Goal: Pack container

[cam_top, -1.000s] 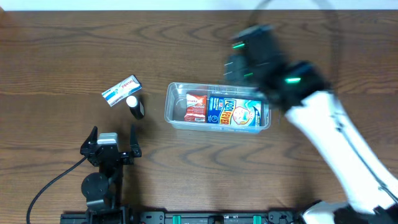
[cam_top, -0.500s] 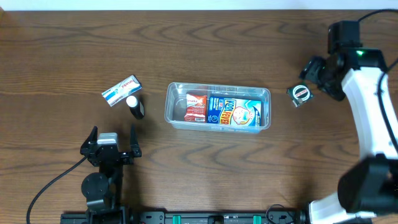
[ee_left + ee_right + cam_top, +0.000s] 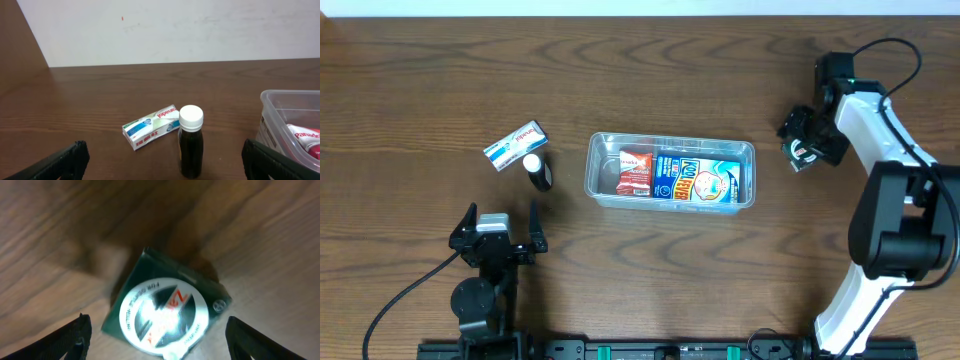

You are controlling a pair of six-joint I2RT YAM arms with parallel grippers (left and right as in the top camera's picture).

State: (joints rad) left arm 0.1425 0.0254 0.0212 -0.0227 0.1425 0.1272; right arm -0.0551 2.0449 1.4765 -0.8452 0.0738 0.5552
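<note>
Right wrist view: right gripper [image 3: 156, 330] spread wide over a dark round-labelled case [image 3: 165, 305] near the container [image 3: 670, 138]

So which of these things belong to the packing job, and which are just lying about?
In the job: container, red packet and blue box inside it, tape measure under the open right gripper.
Lying about for now: carton, bottle, near the open left gripper.

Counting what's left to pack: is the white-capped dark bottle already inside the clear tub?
No, the dark bottle stands outside the container, to its left in the overhead view, beside a small white-and-blue box.
</note>
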